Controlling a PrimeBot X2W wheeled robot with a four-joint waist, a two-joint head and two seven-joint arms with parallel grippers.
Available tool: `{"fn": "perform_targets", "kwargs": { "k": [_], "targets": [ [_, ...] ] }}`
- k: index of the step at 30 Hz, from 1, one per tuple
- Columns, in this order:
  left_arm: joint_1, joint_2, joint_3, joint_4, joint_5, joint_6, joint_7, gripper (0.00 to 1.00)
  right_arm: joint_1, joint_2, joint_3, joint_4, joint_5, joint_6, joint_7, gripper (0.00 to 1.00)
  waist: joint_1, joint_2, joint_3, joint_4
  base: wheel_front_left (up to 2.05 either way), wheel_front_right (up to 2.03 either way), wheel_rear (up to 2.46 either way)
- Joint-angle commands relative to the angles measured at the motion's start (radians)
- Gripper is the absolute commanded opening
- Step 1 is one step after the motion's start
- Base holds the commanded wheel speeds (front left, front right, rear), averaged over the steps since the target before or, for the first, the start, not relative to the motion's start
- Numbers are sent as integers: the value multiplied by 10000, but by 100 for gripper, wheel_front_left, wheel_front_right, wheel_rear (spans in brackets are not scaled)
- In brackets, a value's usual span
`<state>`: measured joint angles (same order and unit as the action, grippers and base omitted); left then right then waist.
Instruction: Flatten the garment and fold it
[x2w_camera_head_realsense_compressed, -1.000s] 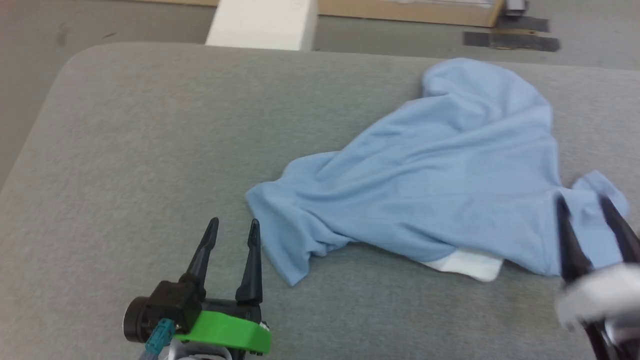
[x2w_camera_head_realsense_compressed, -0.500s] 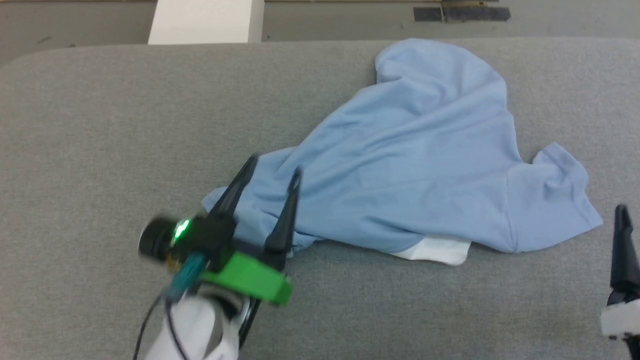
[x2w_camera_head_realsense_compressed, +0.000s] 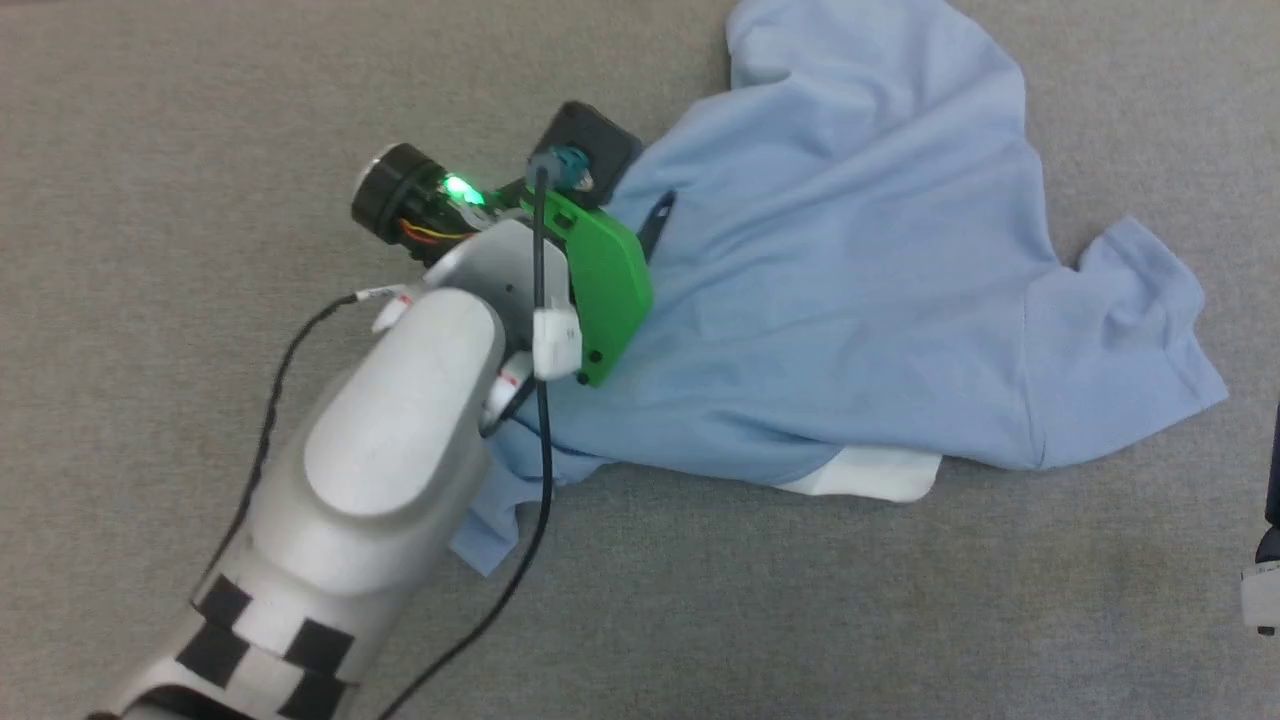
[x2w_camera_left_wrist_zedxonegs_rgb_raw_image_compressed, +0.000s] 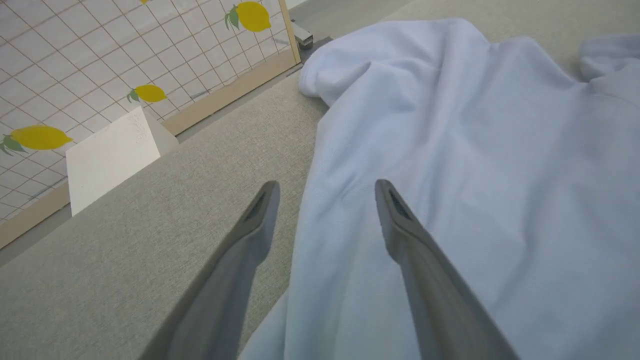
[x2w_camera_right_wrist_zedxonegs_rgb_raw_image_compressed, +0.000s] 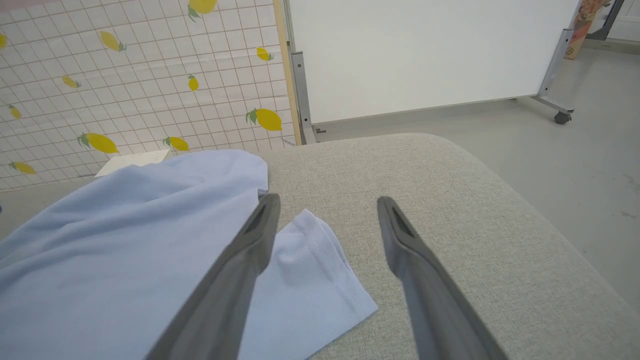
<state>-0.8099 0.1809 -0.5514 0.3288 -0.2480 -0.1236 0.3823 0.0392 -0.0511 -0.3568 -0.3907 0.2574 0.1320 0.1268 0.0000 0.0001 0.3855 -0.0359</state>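
1. The garment (x2w_camera_head_realsense_compressed: 850, 300) is a light blue tee, crumpled on the grey padded surface (x2w_camera_head_realsense_compressed: 900, 620). In the head view it spreads from centre out to 3 o'clock and up to 12–1 o'clock. It is not flat; broad creases cross the body.
2. One short sleeve (x2w_camera_head_realsense_compressed: 1130, 350) sticks out at the garment's 3 o'clock side. The white inner panel (x2w_camera_head_realsense_compressed: 870, 475) peeks from under its 6 o'clock edge.
3. The left arm (x2w_camera_head_realsense_compressed: 400, 450) comes in from 7 o'clock in the head view, aimed at 1 o'clock. Its green bracket (x2w_camera_head_realsense_compressed: 605, 290) and black cable (x2w_camera_head_realsense_compressed: 540, 470) sit over the garment's 9 o'clock edge.
4. The left gripper (x2w_camera_left_wrist_zedxonegs_rgb_raw_image_compressed: 326, 184) has its fingers spread apart. In the left wrist view the 7 o'clock finger is over bare surface and the 5 o'clock finger is over blue cloth, with the garment's edge running up between them. Can't tell if they touch the cloth.
5. The right gripper (x2w_camera_right_wrist_zedxonegs_rgb_raw_image_compressed: 327, 199) has its fingers spread apart, clamped on nothing. In the right wrist view the 7 o'clock finger overlaps the sleeve and the 5 o'clock finger is over bare surface. In the head view it is a sliver at the 4 o'clock edge, apart from the garment.
6. Background: a lemon-print grid screen (x2w_camera_left_wrist_zedxonegs_rgb_raw_image_compressed: 100, 50) at 10 o'clock in the left wrist view, with a white block (x2w_camera_left_wrist_zedxonegs_rgb_raw_image_compressed: 110, 155) in front of it. A white board (x2w_camera_right_wrist_zedxonegs_rgb_raw_image_compressed: 425, 55) on castors is at 12 o'clock in the right wrist view.
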Motion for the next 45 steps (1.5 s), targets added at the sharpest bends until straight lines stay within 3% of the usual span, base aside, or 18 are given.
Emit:
{"fn": "perform_targets", "kwargs": {
  "k": [1,7,8,9,14,20,24,29,30,32,33,39,45],
  "targets": [
    [-300,149,-133,410,-128,-63,296,100,-175,8,44,-100,94,-13,65,100,0,-1,447,-296,0,0,0],
    [-734,246,-563,1845,-677,-68,1218,100,-240,8,36,-173,195,-13,150,100,0,-1,697,-434,0,0,0],
    [-746,250,-642,1983,-753,-68,1296,39,-251,8,31,-175,195,-13,155,100,0,-1,715,-442,0,0,0],
    [-758,267,-764,2126,-851,-69,1384,0,-269,8,29,-174,195,-13,164,100,0,-1,730,-452,0,0,0],
    [-1015,490,-1056,2265,-1380,-69,1482,0,-409,8,42,-217,320,-13,205,100,0,-1,853,-471,0,0,0],
    [-2374,1007,-51,1210,-2394,-69,1795,0,-549,8,5,-435,590,-13,131,100,0,-1,1432,-653,0,0,0],
    [-3181,1484,373,749,-2269,116,1713,0,-681,8,27,-307,710,-13,-28,100,0,-1,1936,-865,0,0,0],
    [-3629,1693,528,857,-1914,356,1073,0,-888,8,224,-10,793,-13,-314,100,0,-1,2467,-1092,0,0,0],
    [-3625,1657,543,944,-1904,396,924,8,-938,8,257,62,799,-13,-387,100,0,-1,2535,-1119,0,0,0],
    [-3567,1543,635,1098,-1904,565,516,82,-1018,9,299,189,789,-13,-484,100,0,-1,2612,-1141,0,0,0],
    [-3522,1513,627,1185,-1864,607,310,100,-1059,9,324,252,773,-13,-516,100,0,-1,2633,-1141,0,0,0],
    [-3181,1468,772,1380,-1936,706,-660,100,-1194,9,387,438,619,-13,-585,100,0,-1,2262,-958,0,0,0],
    [-2364,1670,933,510,-1975,907,-1543,100,-973,9,323,509,459,-13,-459,100,0,-1,1231,-440,0,0,0]
  ]
}}
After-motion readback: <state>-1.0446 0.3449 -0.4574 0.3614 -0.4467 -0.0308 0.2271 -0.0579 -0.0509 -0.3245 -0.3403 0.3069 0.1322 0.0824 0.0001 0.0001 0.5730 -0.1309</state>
